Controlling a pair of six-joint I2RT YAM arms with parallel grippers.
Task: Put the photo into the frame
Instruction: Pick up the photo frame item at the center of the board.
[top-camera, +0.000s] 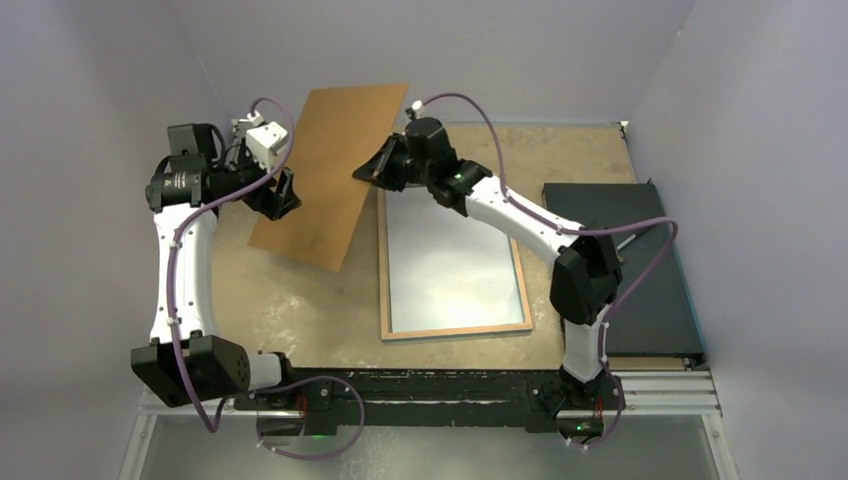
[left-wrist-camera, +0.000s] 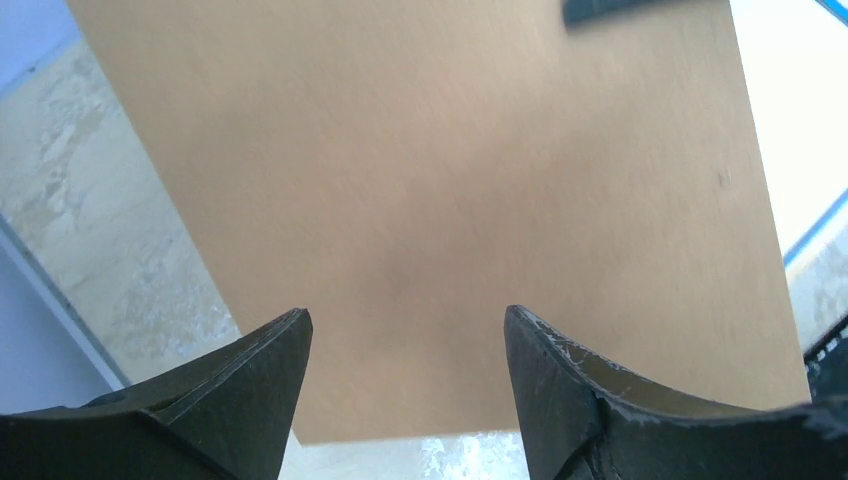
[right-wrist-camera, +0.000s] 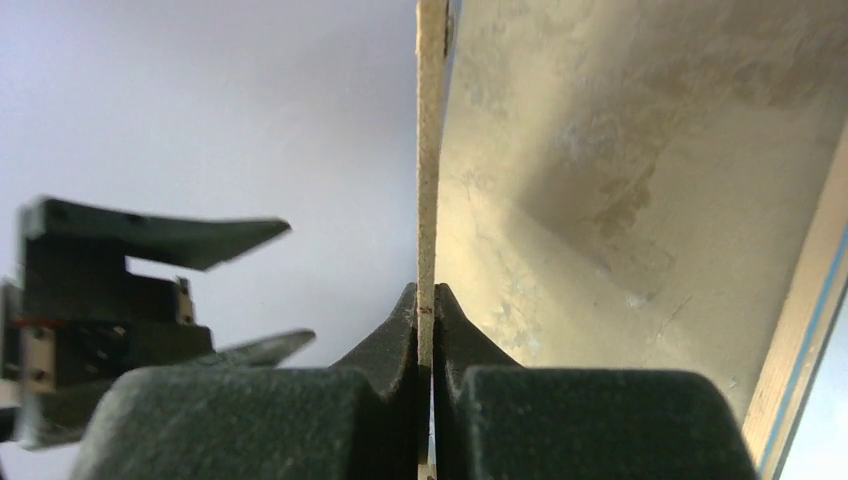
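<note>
The backing board (top-camera: 335, 170) is held pinched and raised by the right tool (top-camera: 372, 170). The left tool (top-camera: 283, 195) is spread wide at the board's 9 o'clock edge. The frame (top-camera: 455, 330) lies at 5 o'clock of the right tool, its long axis running 12 to 6, nearer the right arm. Its pale filling is possibly the photo (top-camera: 450, 260).

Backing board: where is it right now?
Top view, left of centre: backing board held tilted, its edge pinched in the right pincer, left of the frame.

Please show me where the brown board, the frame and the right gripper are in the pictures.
brown board (top-camera: 330, 170): top view, middle of its brown face.
frame (top-camera: 455, 331): top view, its near wooden rim.
right gripper (right-wrist-camera: 427, 297): right wrist view, between the fingertips clamping the board's edge.
</note>
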